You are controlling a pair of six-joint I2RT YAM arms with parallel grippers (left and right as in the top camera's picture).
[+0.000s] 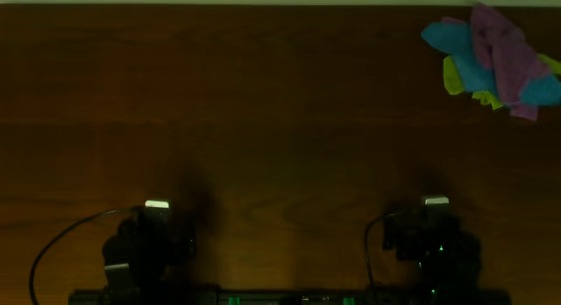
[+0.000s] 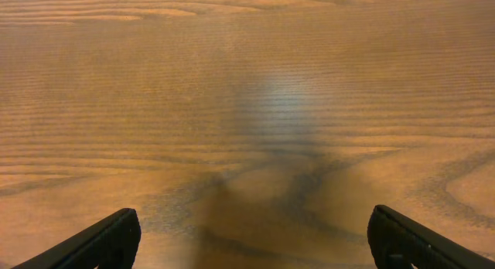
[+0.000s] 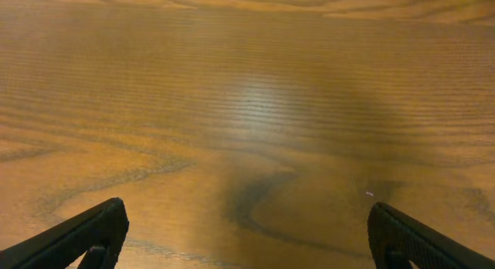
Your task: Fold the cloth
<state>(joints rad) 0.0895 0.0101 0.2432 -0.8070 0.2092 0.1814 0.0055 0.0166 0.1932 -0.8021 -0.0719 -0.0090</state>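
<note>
Low over table (image 2: 247,68), left tool (image 2: 253,216) spread apart, right tool (image 3: 247,209) spread apart, both level

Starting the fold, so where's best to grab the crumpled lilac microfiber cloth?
Likely pinch the lilac cloth at its exposed middle, from above: it lies crumpled over the bright blue cloth and yellow-green cloth, so a sideways approach could snag those.

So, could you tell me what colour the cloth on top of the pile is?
Pinkish-purple; the cloth shows best overhead.
</note>
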